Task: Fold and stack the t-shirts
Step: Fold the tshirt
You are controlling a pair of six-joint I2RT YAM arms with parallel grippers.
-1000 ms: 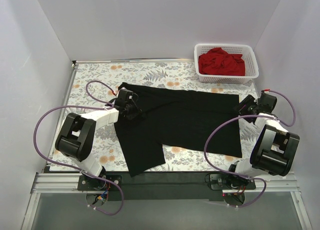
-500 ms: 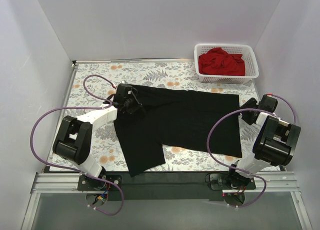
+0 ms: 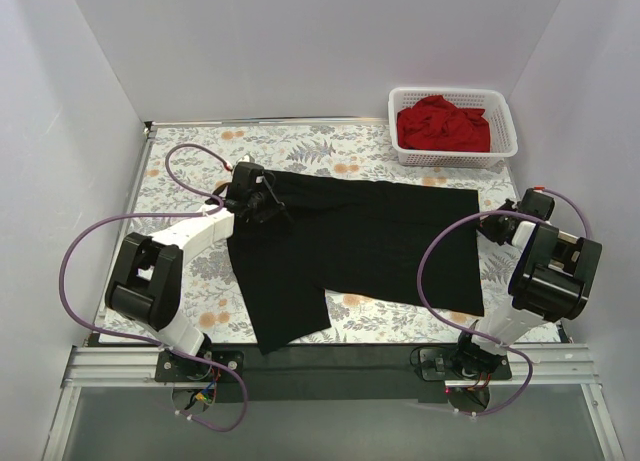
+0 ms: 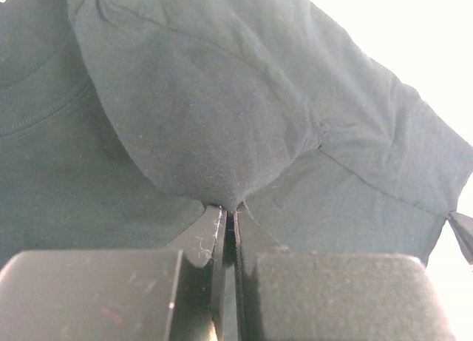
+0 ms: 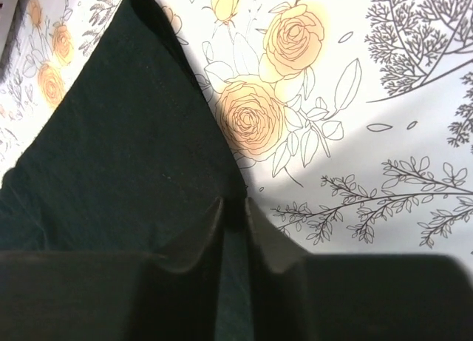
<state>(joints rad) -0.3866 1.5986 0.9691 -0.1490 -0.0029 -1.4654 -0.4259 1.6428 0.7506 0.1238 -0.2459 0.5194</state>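
Observation:
The black t-shirt lies spread across the flowered tabletop, one part hanging toward the near edge. My left gripper is in from its far left corner, shut on a pinch of the black cloth; in the left wrist view the left gripper has its jaws pressed together, with a fold bunched at the tips. My right gripper is at the shirt's right edge. In the right wrist view the right gripper has its jaws close together over the edge of the black cloth. The red t-shirt lies crumpled in the basket.
A white lattice basket stands at the back right corner. The flowered table cover shows bare around the shirt, and also right of the hem. White walls close in three sides. Purple cables loop from both arms.
The left gripper closed on a fold of the shirt and shifted slightly toward the back. The right gripper moved to the shirt's right edge and its jaws narrowed onto the cloth.

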